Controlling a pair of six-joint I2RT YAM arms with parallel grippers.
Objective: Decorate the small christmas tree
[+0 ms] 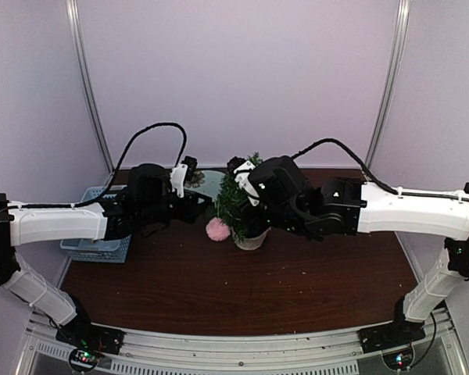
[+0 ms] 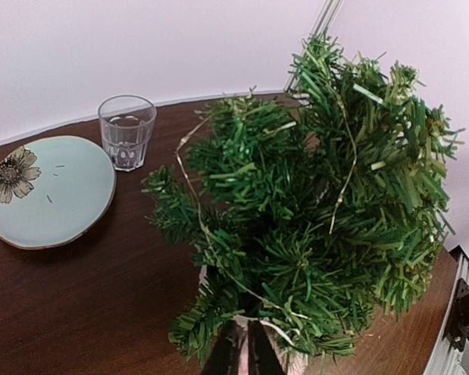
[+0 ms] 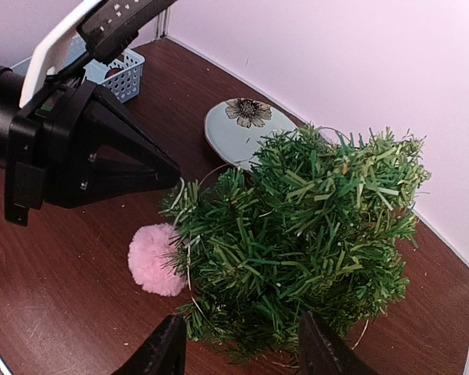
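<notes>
The small christmas tree [image 1: 238, 201] stands in its off-white pot [image 1: 252, 240] at mid-table; a thin gold wire winds through its branches [image 2: 313, 203]. A pink pom-pom [image 3: 155, 260] sits at its left foot, against the lowest branches. My left gripper [image 2: 247, 351] is at the tree's left side, its jaws pressed almost together, and a thin pale cord runs from their tips into the branches. It shows as black fingers [image 3: 152, 168] in the right wrist view. My right gripper [image 3: 242, 353] is open, its fingers on either side of the tree's upper part, holding nothing.
A pale blue plate with a flower print [image 2: 55, 191] and a clear glass cup [image 2: 127, 131] stand behind the tree. A light blue basket [image 1: 96, 248] is at the table's left edge. Walls close in behind and on both sides.
</notes>
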